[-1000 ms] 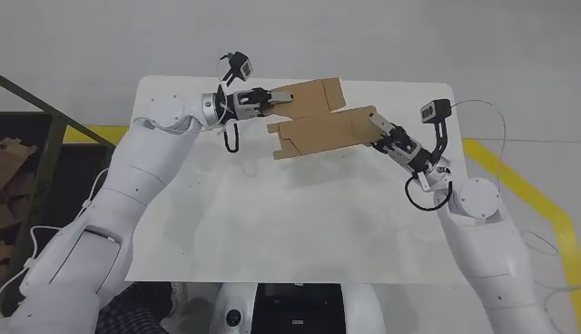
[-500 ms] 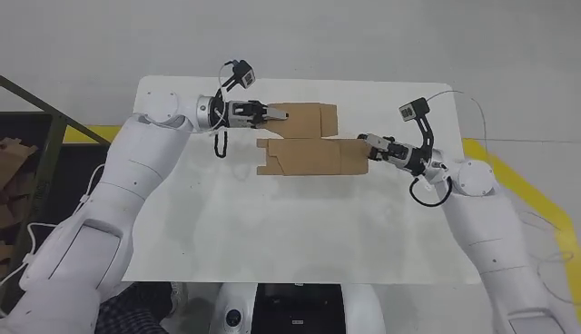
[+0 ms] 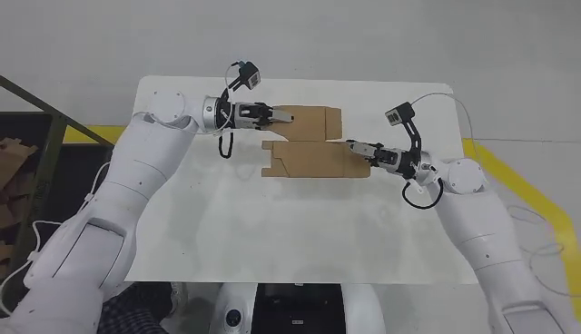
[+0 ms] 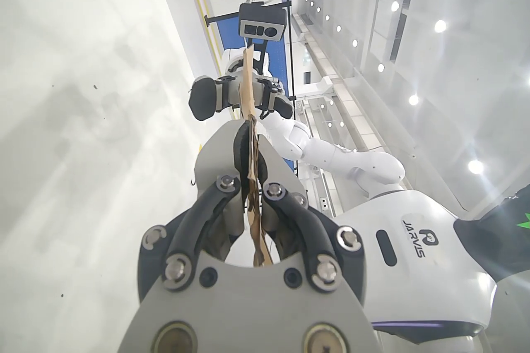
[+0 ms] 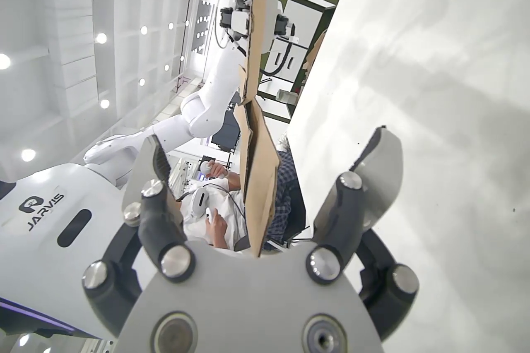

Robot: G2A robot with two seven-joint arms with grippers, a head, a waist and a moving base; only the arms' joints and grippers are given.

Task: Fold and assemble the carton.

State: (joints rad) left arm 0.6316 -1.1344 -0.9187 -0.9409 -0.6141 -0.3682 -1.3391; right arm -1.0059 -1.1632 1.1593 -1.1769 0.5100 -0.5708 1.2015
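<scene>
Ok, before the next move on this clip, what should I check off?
1. Hold of left gripper on carton: ok, shut on one end.
2. Hold of right gripper on carton: not ok, it is open, and the other end sits between its jaws without touching either.
3. Carton over the table: ok.
4. Carton opened into a box: not ok, it is flat.
5. Carton resting on the table or lifted off it: lifted off it.
</scene>
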